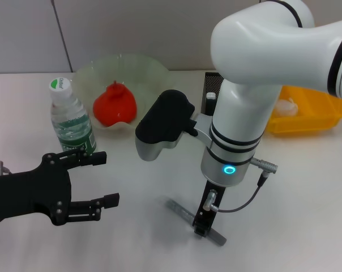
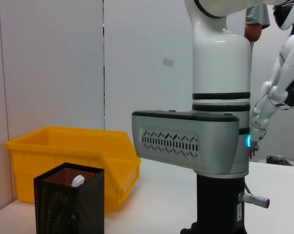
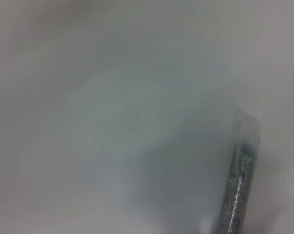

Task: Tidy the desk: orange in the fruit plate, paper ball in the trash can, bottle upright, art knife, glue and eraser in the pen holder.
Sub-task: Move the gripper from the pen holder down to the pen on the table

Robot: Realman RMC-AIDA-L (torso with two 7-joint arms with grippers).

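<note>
The fruit plate, a translucent green dish at the far side of the counter, is seen to hold one orange-red fruit. The yellow bin on the right contains a crumpled white paper ball. In the left wrist view a white item, which cannot be identified, is seen inside the black mesh pen holder; in the head view that holder is almost wholly hidden behind the right arm. The bottle stands upright, capped, just beside the plate.

The art knife lies flat on the counter near the front edge. The right tool is set down on it, pointing straight down; its fingers appear closed about the knife, though the contact is partly masked by the tool body. In the right wrist view only one end of the knife can be made out. The left tool is held released above the counter at the near left, near the bottle, its fingers spread and empty.
</note>
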